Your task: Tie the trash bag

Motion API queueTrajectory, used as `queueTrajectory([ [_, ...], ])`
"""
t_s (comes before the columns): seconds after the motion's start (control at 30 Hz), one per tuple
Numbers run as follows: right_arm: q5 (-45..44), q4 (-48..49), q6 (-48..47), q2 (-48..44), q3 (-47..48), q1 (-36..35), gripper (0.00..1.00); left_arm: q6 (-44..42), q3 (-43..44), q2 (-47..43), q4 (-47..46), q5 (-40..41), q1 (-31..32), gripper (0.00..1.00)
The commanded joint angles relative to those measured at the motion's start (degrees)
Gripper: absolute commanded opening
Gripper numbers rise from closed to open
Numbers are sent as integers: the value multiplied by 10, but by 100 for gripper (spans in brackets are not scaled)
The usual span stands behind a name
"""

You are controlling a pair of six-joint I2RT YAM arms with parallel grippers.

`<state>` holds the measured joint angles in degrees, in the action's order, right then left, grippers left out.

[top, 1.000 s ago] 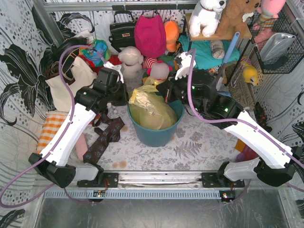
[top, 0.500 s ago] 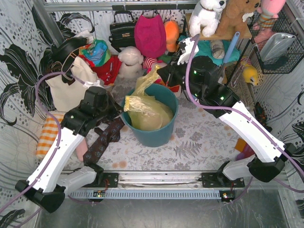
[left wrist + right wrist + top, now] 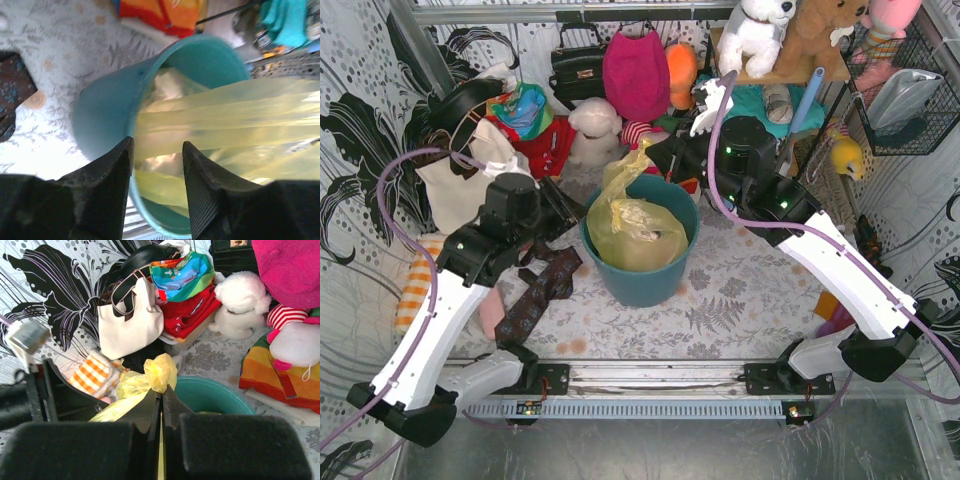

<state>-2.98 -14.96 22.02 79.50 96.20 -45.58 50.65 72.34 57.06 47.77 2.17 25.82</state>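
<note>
The trash bag, thin yellow plastic with white paper showing through, sits in the round teal bin. A twisted tail of it rises toward the back. My right gripper is shut on that tail; in the right wrist view a crumpled yellow bunch sticks out past the closed fingertips. My left gripper stands open just left of the bin. In the left wrist view its fingers frame the bin rim, and stretched yellow bands of bag lie beyond them, not gripped.
A dark patterned tie lies left of the bin. A cream tote, an orange checked cloth, a black handbag, a pink cap and plush toys crowd the back and left. A wire basket hangs right.
My left gripper has opened, let go of the bag and drawn back left of the bin. The right gripper moved back and up, still holding the bag's tail.
</note>
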Motion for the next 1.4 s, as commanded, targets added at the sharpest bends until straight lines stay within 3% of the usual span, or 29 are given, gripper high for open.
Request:
queueTrajectory([
  [0.0,-1,15,10,-10,-8,5,0,-60,99,23,17,42,-1,55],
  [0.13,-9,8,8,-15,-8,6,0,-131,221,57,60,57,-2,60],
  [0.33,-19,-1,14,-21,-7,6,0,-184,347,92,129,-74,-2,63],
  [0.53,-31,-15,13,-21,-3,7,0,-166,349,65,122,-225,0,59],
  [1.03,-25,-11,24,-16,-13,15,0,-113,369,47,42,-359,9,67],
  [1.17,-20,-6,30,-16,-13,18,0,-129,397,58,78,-345,12,67],
  [1.27,-18,-4,38,-13,-12,21,0,-131,368,55,76,-326,23,65],
  [1.37,-14,-2,44,-9,-13,23,0,-122,340,54,61,-278,75,65],
])
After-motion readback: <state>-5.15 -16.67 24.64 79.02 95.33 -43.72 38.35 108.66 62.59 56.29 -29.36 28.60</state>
